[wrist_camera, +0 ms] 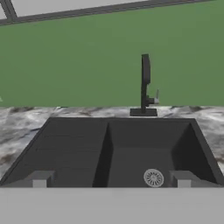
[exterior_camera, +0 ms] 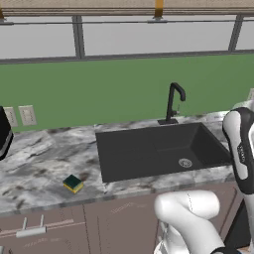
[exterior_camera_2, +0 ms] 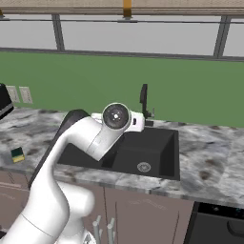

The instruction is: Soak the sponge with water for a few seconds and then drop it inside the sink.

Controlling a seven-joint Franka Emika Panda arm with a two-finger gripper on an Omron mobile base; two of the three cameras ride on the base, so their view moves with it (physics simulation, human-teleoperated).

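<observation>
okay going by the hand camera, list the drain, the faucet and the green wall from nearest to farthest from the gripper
1. Drain: on the sink floor, just ahead of the open gripper, toward its right fingertip.
2. Faucet: on the counter behind the sink's back rim.
3. Green wall: behind the faucet, farthest.
</observation>
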